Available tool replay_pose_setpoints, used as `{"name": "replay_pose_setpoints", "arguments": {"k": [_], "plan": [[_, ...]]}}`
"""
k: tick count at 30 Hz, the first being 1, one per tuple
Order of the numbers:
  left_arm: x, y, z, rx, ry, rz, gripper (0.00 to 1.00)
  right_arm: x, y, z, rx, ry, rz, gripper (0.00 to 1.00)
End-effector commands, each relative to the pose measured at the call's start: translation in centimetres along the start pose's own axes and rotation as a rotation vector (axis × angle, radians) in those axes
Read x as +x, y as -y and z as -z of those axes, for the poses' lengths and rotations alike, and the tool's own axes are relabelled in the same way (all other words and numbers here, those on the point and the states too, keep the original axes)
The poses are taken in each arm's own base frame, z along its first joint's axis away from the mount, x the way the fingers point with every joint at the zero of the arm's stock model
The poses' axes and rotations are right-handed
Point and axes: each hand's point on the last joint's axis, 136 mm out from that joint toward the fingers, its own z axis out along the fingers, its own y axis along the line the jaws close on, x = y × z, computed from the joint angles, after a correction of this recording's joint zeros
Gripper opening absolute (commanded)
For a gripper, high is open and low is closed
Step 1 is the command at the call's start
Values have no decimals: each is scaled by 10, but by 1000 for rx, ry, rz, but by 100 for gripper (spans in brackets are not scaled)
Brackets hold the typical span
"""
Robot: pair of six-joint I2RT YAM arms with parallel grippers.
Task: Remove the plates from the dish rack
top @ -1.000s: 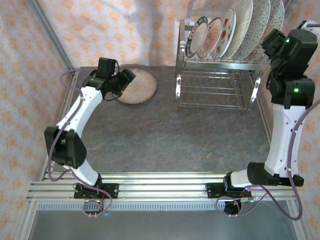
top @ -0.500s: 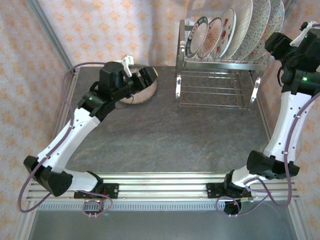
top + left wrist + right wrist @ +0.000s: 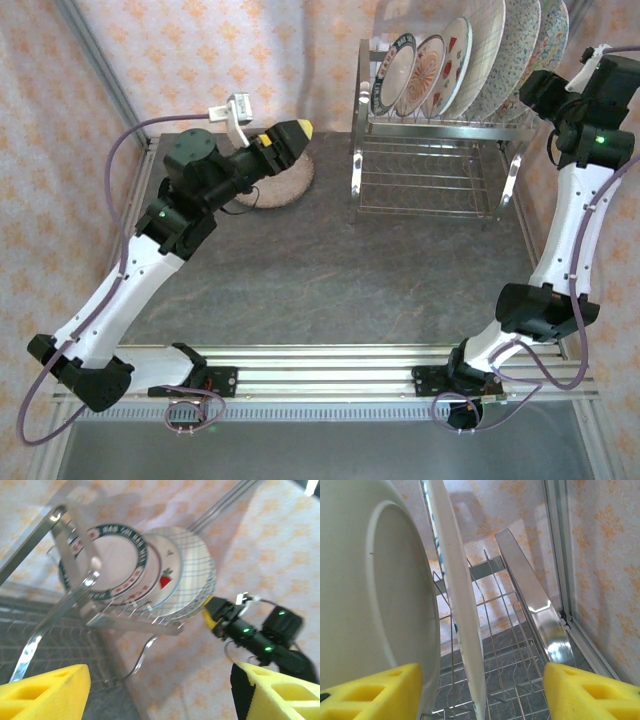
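Your right gripper stands wide. Its yellow fingers straddle the rim of a thin white plate at the right end of the dish rack, and neither pad can be seen pressing on it. Just left of that plate is the pale back of a larger plate.

Your left gripper is also spread wide and holds nothing. It is raised and pointed across at the rack. From above, it sits over the far edge of a speckled round mat that lies flat on the table.

The other plates stand on edge in a row in the rack's upper tier, at the table's far right. The table is dark grey and stone-look, with aluminium rails along its near edge. Peach patterned walls close it in behind and on both sides.
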Motion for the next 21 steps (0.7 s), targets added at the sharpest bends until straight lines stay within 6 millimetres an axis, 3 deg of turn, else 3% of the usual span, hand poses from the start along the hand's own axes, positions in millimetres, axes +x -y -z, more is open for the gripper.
{"name": "replay_pose_setpoints", "arguments": {"k": [1,5,12,21], "plan": [[-28,47,15,173,112,-69,75,-24,-11,6,-45,72,34,65],[-35,74,14,313,137,-67,76,-26,-13,-5,-69,63,33,63],[-36,100,3,402,117,-69,79,-28,-15,-19,-88,52,32,56],[-30,109,-8,424,90,-65,80,-21,-23,-37,-100,19,62,41]]}}
